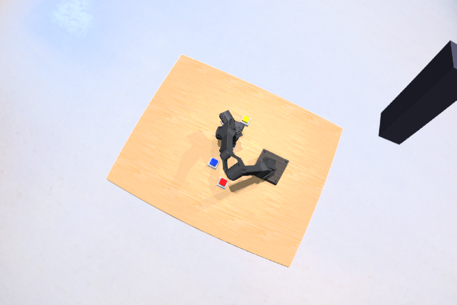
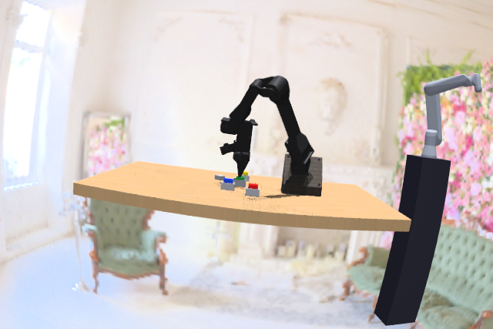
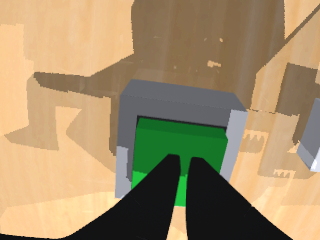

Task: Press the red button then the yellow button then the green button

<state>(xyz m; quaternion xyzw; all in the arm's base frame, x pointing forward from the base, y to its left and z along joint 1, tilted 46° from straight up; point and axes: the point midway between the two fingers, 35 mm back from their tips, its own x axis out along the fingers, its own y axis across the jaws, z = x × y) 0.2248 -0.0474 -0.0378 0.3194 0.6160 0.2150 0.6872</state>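
Wrist view shows the gripper [image 3: 180,160] clenched on nothing, its two black fingers nearly together with only a thin slit between them, rising from the bottom edge to the middle of the frame. Their tips lie over the near half of the green button [image 3: 180,150], which sits in a grey housing [image 3: 180,100] at frame centre; whether the tips touch the cap or sit just above it cannot be told. A pale grey block [image 3: 310,136] is cut off by the right edge.

From the exterior camera, the arm [image 2: 274,114] arches left from its base and points straight down, the tip meeting the green button [image 2: 239,178] in the middle of the table [image 2: 159,193]. The blue button [image 2: 227,180] is just left of it, the red button [image 2: 253,186] lower right, the yellow button [image 2: 245,173] just behind.

In the top view the arm covers the green button; the yellow button [image 1: 245,118] is just right of the wrist.
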